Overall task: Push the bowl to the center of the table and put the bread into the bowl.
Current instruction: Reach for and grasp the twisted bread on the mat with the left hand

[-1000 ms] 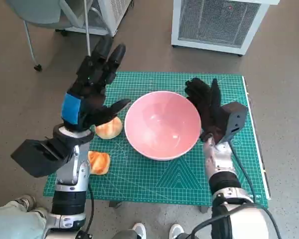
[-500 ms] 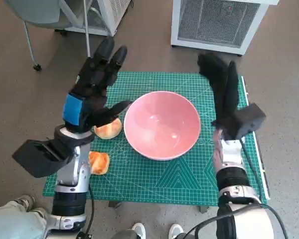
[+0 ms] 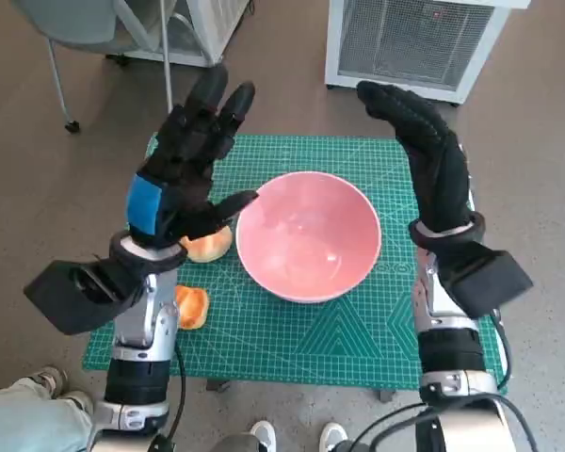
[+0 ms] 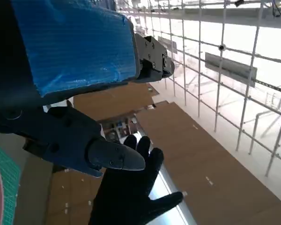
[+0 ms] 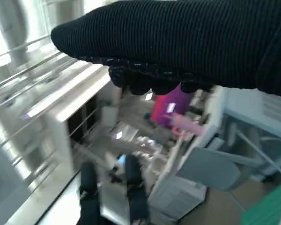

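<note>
Raised since a second ago: right hand [image 3: 431,155], then low against the far right rim of the pink bowl [image 3: 308,235], now lifted clear above the far right corner of the green cutting mat [image 3: 358,330], fingers extended and slightly apart, nothing held. Little changed over the same interval: left hand [image 3: 184,174], blue tape across its back, poised above the mat's left side with fingers spread wide toward the far edge and thumb reaching toward the bowl's left rim; no contact with bowl or bread discernible. Bowl upright and empty, roughly at the mat's middle, in much the same place as before. Two pieces of bread outside the bowl: bread roll [image 3: 207,247] just left of the bowl, partly hidden beneath the left hand; second bread piece [image 3: 190,305] nearer the front left corner, partly hidden by the left forearm. Beyond the table: white grilled unit [image 3: 410,42] on the floor, chair leg [image 3: 58,80] at upper left. Left wrist view: taped hand back with thumb [image 4: 107,157] in front, gloved right hand [image 4: 131,192] beyond it with fingers open. Right wrist view: glove only as a dark band, blurred room behind.
</note>
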{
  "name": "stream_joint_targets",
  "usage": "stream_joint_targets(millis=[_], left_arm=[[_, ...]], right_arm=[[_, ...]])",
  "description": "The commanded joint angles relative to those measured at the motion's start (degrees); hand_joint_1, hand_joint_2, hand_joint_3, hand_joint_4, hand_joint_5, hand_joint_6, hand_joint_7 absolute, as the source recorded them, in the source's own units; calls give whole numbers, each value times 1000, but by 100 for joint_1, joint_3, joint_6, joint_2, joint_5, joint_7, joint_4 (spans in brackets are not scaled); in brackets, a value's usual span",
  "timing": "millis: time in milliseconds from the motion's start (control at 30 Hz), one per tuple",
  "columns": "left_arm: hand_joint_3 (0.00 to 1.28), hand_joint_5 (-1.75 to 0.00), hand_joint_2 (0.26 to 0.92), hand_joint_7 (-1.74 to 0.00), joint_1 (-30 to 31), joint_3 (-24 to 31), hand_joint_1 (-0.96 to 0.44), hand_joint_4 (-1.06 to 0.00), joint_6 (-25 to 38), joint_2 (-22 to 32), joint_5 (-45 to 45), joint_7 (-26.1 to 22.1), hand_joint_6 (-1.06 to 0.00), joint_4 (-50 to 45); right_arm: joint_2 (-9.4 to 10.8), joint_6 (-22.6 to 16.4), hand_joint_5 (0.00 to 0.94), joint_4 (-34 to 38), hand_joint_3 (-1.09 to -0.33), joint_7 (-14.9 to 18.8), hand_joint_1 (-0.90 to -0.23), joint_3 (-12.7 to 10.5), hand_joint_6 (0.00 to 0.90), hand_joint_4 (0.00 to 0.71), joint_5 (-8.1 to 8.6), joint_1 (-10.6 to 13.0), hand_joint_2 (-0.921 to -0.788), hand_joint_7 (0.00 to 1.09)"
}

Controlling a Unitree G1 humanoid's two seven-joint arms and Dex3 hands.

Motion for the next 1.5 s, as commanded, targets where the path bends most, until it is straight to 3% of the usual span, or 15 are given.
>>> stream_joint_targets(millis=[33,567,667,833,967,1233,1500], left_arm=[[159,-1,921,-11,-181,21,-364,-229,-157,-5,-32,-104,-275,139],[160,-5,921,-8,-283,177,-380,-243,-207,305,66,-254,-272,112],[168,-2,921,-4,-248,284,-397,-226,-194,777,416,-231,-265,14],[137,0,921,-8,-78,417,-468,-204,659,2119,880,-666,-274,-505],[65,-2,908,-29,34,609,-511,-201,1079,2895,1200,-796,-319,-858],[13,-15,878,-37,423,802,-502,-244,1414,3873,1164,-1372,-344,-1284],[0,-6,842,-50,1191,960,-417,-242,1637,4393,1281,-1675,-379,-1884]], right_arm=[[-49,187,2,-291,-774,93,-689,90,51,280,58,274,-921,572],[-99,174,4,-394,-769,15,-679,183,47,286,-61,326,-921,589],[-113,192,4,-472,-772,-26,-687,189,47,286,-98,348,-921,590],[-122,206,3,-577,-777,-89,-696,187,44,286,-145,379,-921,593],[-116,240,3,-661,-781,-161,-700,198,42,285,-184,389,-921,596],[-86,281,2,-738,-786,-299,-701,201,36,285,-260,402,-921,603],[-57,283,5,-824,-793,-406,-699,218,29,290,-299,455,-921,615]])
